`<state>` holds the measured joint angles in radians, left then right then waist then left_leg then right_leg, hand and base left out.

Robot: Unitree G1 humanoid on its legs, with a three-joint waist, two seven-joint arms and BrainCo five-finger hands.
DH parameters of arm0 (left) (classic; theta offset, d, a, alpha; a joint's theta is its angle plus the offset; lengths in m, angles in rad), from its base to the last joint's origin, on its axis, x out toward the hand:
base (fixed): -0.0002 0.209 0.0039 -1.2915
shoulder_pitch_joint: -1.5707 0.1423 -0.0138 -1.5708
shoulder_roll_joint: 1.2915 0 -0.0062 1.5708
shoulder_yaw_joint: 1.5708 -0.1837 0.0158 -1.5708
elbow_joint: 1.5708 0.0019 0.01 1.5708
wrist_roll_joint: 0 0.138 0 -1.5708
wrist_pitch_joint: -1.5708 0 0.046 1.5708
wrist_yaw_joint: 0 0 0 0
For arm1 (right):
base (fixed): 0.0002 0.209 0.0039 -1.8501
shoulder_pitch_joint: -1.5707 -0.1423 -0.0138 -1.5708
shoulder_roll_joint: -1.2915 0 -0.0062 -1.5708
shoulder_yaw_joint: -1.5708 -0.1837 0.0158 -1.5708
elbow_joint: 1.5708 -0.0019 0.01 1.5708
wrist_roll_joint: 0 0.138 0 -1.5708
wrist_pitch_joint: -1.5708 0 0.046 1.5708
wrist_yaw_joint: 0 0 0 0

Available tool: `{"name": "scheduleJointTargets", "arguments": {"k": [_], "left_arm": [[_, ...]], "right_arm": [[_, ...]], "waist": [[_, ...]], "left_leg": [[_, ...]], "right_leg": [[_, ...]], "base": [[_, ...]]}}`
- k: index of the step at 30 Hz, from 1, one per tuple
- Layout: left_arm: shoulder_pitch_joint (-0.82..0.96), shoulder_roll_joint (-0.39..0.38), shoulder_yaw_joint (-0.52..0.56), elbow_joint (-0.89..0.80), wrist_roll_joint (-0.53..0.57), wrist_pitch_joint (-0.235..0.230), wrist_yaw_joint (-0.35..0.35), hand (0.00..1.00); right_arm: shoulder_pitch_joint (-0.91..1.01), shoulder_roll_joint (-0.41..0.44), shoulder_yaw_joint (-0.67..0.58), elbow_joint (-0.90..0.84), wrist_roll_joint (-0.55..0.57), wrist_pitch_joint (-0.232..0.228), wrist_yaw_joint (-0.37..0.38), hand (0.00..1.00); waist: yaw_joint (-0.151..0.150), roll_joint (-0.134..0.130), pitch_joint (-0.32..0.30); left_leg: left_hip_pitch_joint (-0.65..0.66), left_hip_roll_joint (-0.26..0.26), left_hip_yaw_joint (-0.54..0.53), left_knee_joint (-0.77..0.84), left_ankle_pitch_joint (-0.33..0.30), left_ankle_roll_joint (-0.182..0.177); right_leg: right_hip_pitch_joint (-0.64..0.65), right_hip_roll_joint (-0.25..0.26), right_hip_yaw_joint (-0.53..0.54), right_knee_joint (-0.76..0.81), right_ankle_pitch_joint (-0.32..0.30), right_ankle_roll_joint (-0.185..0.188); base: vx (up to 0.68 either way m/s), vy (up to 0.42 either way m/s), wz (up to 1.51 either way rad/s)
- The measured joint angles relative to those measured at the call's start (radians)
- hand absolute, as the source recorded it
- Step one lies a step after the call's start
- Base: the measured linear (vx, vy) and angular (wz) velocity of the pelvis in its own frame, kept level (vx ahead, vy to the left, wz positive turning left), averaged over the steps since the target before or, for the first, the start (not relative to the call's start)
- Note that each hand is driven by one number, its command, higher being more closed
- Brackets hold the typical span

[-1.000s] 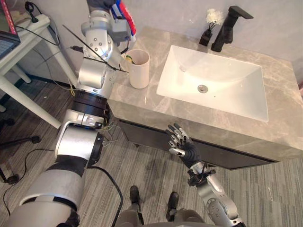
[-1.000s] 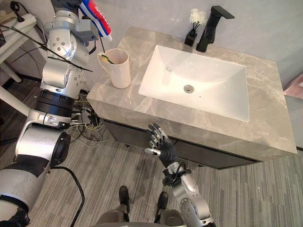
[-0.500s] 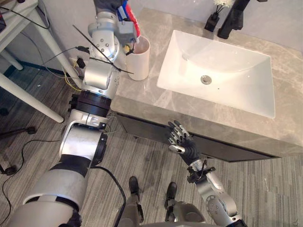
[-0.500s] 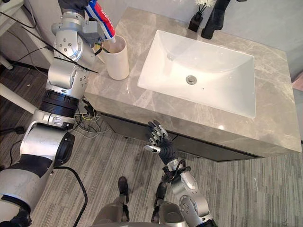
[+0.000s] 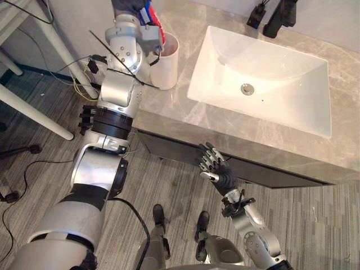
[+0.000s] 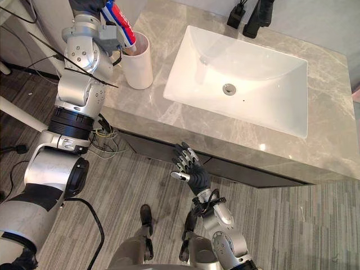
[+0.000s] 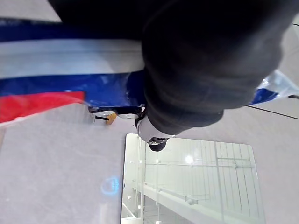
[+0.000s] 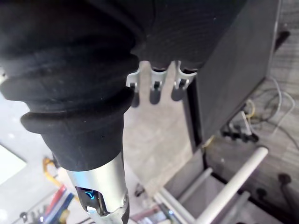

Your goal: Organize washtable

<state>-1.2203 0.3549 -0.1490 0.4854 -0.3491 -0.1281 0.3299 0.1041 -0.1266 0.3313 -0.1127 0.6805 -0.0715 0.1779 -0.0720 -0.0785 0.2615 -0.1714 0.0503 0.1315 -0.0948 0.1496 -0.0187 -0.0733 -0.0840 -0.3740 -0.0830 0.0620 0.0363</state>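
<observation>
L hand [image 7: 201, 60] w/ toothpaste tube [image 6: 119, 19] at cup [image 6: 138, 64]; R hand [image 6: 193, 171] holds nothing.
L fingers closed round the red-white-blue tube, its lower end at the white cup's mouth. Cup stands on the grey surface [image 6: 326, 112], left of the sink [image 6: 191, 62]. R fingers straight and spread, low before the cabinet front [image 6: 247, 171].

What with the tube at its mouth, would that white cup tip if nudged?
Probably tippy: the white cup is tall, narrow, near the countertop edge. Looks rigid and smooth, so may slide. The toothpaste tube at its rim could lever it.
</observation>
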Motion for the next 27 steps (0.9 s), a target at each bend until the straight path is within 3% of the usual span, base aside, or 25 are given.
{"name": "scheduleJointTargets", "arguments": {"k": [3,4,13,27], "left_arm": [[0.0,0.0,-0.001,0.0,0.008,0.009,-0.002,1.0],[0.0,0.0,-0.001,0.0,0.008,0.009,-0.003,0.0],[0.0,0.0,-0.019,0.028,0.018,0.015,-0.046,0.0],[-0.001,0.004,-0.028,0.028,0.019,0.015,-0.047,0.0]], "right_arm": [[0.0,0.001,0.0,0.0,0.001,0.0,0.0,0.0],[0.0,0.001,0.0,0.0,0.004,0.0,0.0,0.0],[0.0,0.001,0.0,-0.003,0.021,0.0,0.001,0.0],[0.004,0.001,0.001,-0.017,0.025,0.0,0.003,0.0]], "waist": [[0.0,-0.001,0.003],[0.0,-0.001,0.004],[-0.001,-0.001,0.004],[0.001,0.0,0.004]], "left_leg": [[0.0,0.0,0.003,0.0,0.0,0.0],[0.0,-0.001,0.004,0.0,0.0,0.0],[0.0,0.0,0.007,0.0,0.0,0.0],[0.0,0.0,0.005,0.0,0.0,0.0]], "right_leg": [[-0.001,-0.001,0.001,-0.001,0.0,0.0],[-0.001,-0.001,0.003,-0.001,0.0,0.0],[-0.004,-0.001,0.007,-0.001,0.0,0.0],[-0.002,-0.001,0.005,-0.001,0.0,0.0]], "base": [[0.05,0.023,-0.01],[0.03,0.017,-0.02],[0.0,0.0,0.0],[0.0,0.0,0.0]]}}
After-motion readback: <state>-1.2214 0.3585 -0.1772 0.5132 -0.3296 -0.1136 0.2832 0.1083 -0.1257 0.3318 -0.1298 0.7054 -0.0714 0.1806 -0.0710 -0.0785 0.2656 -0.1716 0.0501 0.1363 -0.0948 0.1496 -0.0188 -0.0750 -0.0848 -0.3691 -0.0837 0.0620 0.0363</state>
